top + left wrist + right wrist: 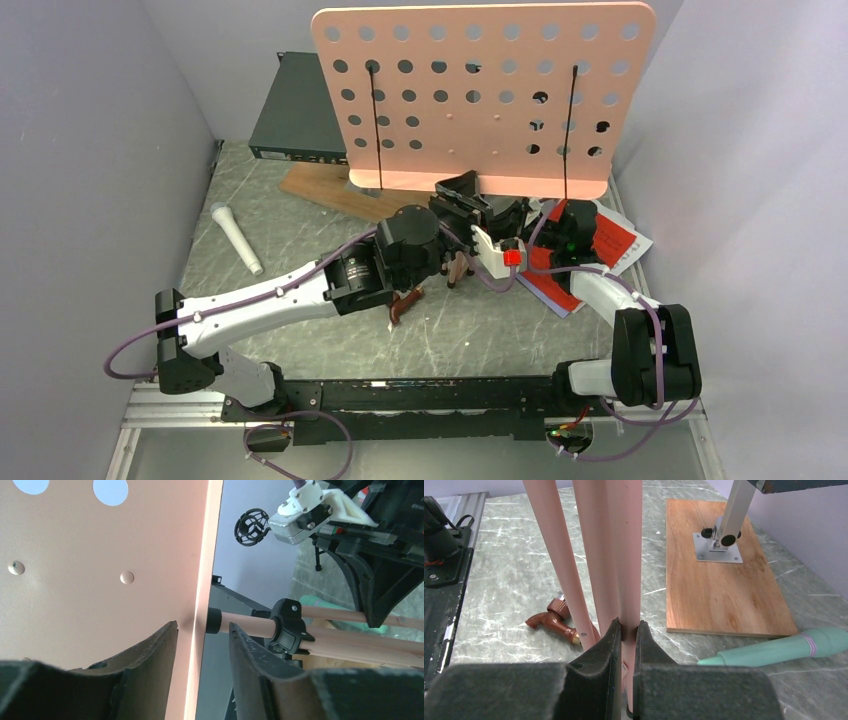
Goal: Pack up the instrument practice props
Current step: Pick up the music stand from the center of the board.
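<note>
At the bottom centre of the right wrist view, our right gripper (628, 625) pinches one pink tripod leg (624, 555) between pressed pads, well above the tabletop. Our left gripper (202, 627) stands parted astride the lower edge of the pink music desk (100, 580), with a gap showing beside that edge. Outward, the desk fills the top of the overhead view, raised and assembled. A white microphone (236, 238) lies loose at left, a mint microphone (784, 647) lies at the lower right of the right wrist view, and sheet-music pages (610, 245) are spread at right. We judge packing barely begun: nothing looks stowed, and everything is left to do.
</note>
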Action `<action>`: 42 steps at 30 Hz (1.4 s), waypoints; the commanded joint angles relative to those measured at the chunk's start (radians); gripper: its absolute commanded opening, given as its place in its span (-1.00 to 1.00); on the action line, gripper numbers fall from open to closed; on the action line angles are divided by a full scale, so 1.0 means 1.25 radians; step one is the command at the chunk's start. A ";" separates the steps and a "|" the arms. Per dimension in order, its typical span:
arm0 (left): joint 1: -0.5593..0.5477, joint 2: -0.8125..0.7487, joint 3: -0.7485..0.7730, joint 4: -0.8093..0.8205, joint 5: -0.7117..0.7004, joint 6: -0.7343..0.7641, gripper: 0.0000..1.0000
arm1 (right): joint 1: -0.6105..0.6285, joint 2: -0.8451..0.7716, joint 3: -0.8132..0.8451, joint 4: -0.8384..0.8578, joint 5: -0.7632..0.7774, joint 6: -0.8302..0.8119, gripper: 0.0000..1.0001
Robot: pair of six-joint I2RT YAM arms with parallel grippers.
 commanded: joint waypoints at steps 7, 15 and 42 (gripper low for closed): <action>0.029 0.022 -0.005 0.034 -0.042 0.098 -1.00 | -0.005 0.011 0.002 -0.078 -0.017 -0.015 -1.00; 0.018 0.020 -0.012 0.143 -0.069 0.172 -1.00 | -0.005 0.000 0.015 -0.090 -0.082 -0.008 -1.00; -0.046 0.040 0.051 0.369 -0.237 0.334 -1.00 | -0.048 -0.119 0.070 -0.302 -0.200 -0.091 0.91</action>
